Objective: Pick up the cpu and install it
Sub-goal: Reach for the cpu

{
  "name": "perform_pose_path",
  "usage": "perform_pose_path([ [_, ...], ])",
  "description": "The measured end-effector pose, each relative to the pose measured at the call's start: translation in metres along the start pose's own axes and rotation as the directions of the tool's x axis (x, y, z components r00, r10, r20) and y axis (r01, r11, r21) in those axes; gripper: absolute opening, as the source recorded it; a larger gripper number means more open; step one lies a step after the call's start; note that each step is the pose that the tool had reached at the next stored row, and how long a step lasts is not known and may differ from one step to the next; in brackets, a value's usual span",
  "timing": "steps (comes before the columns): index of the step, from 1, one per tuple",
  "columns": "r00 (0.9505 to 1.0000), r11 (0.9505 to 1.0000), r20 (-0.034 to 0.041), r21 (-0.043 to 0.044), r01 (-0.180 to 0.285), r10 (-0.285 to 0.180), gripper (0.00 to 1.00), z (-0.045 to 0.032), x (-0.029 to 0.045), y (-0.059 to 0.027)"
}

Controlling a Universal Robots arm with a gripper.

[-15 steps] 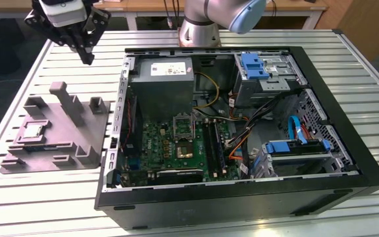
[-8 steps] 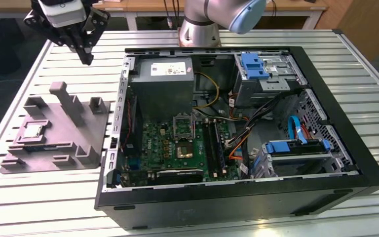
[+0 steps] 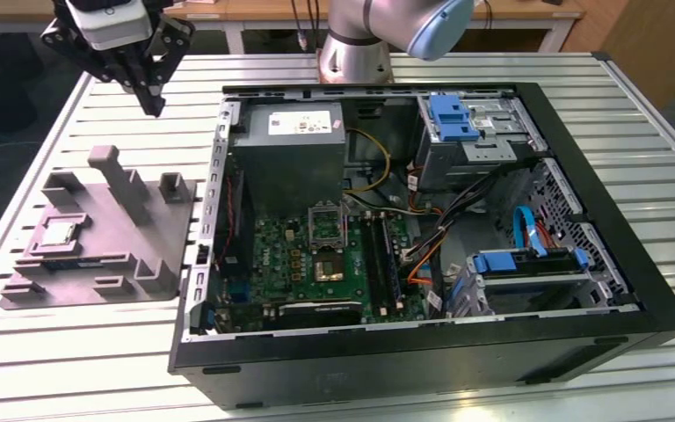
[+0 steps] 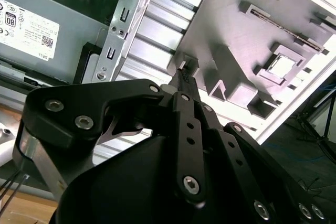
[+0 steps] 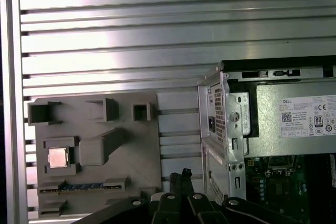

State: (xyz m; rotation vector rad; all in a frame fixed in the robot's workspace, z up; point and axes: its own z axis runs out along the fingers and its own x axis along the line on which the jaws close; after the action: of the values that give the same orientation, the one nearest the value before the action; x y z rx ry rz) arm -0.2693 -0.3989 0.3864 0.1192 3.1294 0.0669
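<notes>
We see the gripper (image 3: pixel 152 105), fingers pinched together and empty, hovering near the grey moulded tray (image 3: pixel 74 288), where the cpu (image 3: pixel 56 234) lies.

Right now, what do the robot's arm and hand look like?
The arm is a silver-grey tube with a light blue joint cap. The hand has a white body and black linked fingers studded with silver screw heads, tapering to narrow tips.

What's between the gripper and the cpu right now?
In the exterior view, the grey tray's tall upright post stands between gripper and cpu.
</notes>
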Motion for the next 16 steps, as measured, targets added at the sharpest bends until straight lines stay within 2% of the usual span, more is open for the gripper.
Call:
perform_pose_path([
  [16,0.9999,1.0000,-0.0104,0.0008,0.000,0.000,0.11,0.0021,0.0028,-0.0003],
])
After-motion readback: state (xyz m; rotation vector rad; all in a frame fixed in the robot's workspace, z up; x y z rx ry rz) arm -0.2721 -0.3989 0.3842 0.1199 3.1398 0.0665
